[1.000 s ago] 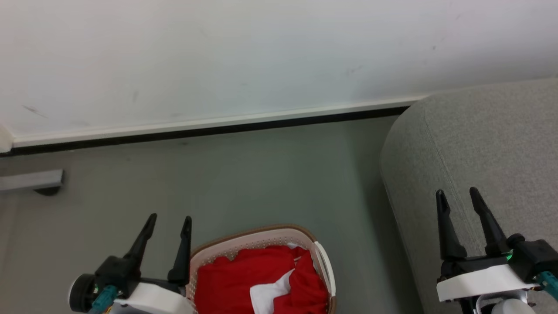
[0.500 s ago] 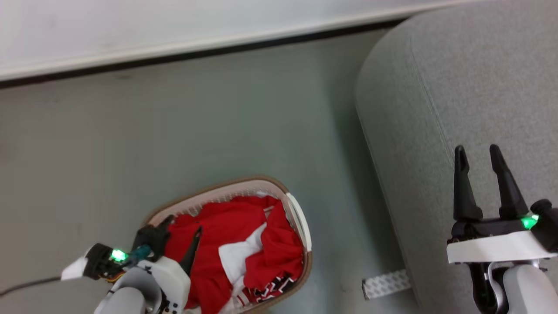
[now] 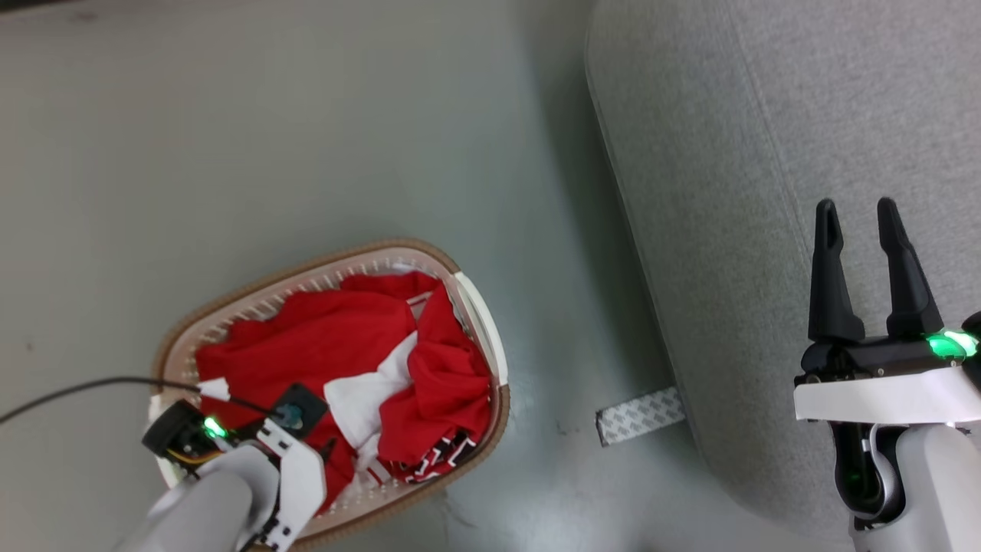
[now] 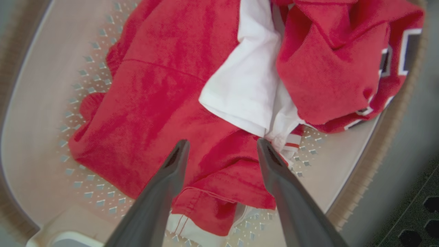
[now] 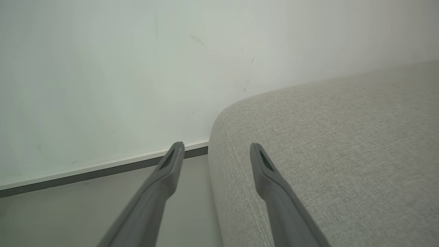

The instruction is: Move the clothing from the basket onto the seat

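The oval white basket (image 3: 398,253) with a brown rim stands on the floor, holding the red clothing (image 3: 322,345) and a white piece (image 3: 368,395). Black-and-white numerals (image 4: 406,51) show on one red garment at the basket's near end. My left forearm (image 3: 207,498) hangs over the basket's near left end. In the left wrist view my left gripper (image 4: 222,145) is open, its fingers pointing down just above a red fold (image 4: 154,103) beside the white piece (image 4: 247,85). My right gripper (image 3: 856,207) stands open and empty above the grey seat (image 3: 713,153), near its left edge (image 5: 216,146).
A short patterned strip (image 3: 640,414) lies on the grey floor between basket and seat. A black cable (image 3: 77,389) runs in from the left to my left wrist. The white wall and its dark baseboard (image 5: 103,169) stand beyond the seat's rounded corner (image 5: 226,116).
The head camera has tilted down, so the wall has left the view. My left arm has swung from beside the basket to over it, fingers pointing down into the clothing. Both grippers stay open.
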Motion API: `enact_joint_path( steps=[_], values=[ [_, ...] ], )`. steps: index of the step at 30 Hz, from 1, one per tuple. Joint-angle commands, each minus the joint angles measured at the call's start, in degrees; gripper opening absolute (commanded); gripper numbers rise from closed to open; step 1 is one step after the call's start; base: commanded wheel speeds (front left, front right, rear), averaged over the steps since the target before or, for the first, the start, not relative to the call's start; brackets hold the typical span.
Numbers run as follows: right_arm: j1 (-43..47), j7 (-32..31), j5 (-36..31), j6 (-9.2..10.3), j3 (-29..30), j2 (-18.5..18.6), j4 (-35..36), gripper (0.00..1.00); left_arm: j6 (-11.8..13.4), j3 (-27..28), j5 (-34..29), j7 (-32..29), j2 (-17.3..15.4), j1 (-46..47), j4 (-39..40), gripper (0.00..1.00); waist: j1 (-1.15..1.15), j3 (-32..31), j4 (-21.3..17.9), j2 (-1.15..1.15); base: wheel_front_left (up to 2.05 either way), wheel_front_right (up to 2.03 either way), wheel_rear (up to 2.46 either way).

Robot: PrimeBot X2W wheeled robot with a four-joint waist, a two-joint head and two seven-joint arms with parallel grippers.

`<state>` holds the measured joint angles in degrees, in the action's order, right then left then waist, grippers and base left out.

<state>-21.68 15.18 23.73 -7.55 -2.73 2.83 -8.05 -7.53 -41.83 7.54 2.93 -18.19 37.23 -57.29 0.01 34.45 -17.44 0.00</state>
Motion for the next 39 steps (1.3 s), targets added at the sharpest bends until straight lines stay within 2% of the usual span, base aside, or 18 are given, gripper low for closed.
enact_joint_path(
  steps=[1,8,14,18,19,20,22,23,32,39],
  values=[
    [-1.17,-0.04,0.68,0.12,-0.09,0.11,0.4,1.0,0.11,-2.1,1.1,-0.87,-1.22,1.96,-1.22,1.0,-0.01,3.95,-1.68,0.0,0.0,0.0,0.0],
    [-3.05,-0.04,2.92,0.12,0.01,0.11,1.44,1.0,0.11,-8.02,4.97,-2.62,-3.94,8.29,-4.64,1.0,-0.01,10.03,-3.36,0.0,0.0,0.0,0.0],
    [-3.26,-0.04,3.72,0.12,0.35,0.1,1.71,1.0,0.11,-11.43,6.54,-2.65,-4.86,10.92,-6.13,1.0,-0.01,12.83,-4.26,0.0,0.0,0.0,0.0],
    [-3.86,-0.04,4.22,0.12,-0.6,0.1,1.76,1.0,0.11,-13.99,7.38,-4.4,-4.3,12.09,-7.52,1.0,-0.01,14.21,-4.34,0.0,0.0,0.0,0.0],
    [-4.19,-0.04,4.34,0.12,-0.89,0.11,1.84,1.0,0.11,-14.58,7.6,-4.72,-4.15,12.52,-7.83,0.93,-0.01,14.49,-4.3,0.0,0.0,0.0,0.0],
    [-4.38,-0.04,4.46,0.12,-1.1,0.11,1.91,1.0,0.11,-15.31,7.6,-4.96,-4.08,12.89,-8.11,0.62,-0.01,14.73,-4.29,0.0,0.0,0.0,0.0],
    [-4.41,-0.04,4.51,0.12,-1.37,0.11,2.0,1.0,0.1,-16.3,7.85,-5.08,-3.99,13.58,-8.52,0.09,-0.01,15.01,-4.18,0.0,0.0,0.0,0.0],
    [-4.43,-0.04,4.47,0.12,-1.4,0.11,1.96,1.0,0.1,-16.74,7.92,-4.9,-3.92,13.88,-8.7,0.0,-0.01,15.06,-4.09,0.0,0.0,0.0,0.0],
    [-4.57,-0.04,3.18,0.12,-1.15,0.12,0.92,1.0,0.1,-18.16,11.12,-2.24,-2.07,12.87,-10.78,0.0,-0.01,10.71,-2.7,0.0,0.0,0.0,0.0],
    [-2.33,-0.04,0.77,0.12,0.07,0.14,-0.72,1.0,0.1,-15.47,15.77,3.25,2.04,9.07,-12.36,0.0,-0.01,0.02,0.66,0.0,0.0,0.0,0.0]
  ],
)
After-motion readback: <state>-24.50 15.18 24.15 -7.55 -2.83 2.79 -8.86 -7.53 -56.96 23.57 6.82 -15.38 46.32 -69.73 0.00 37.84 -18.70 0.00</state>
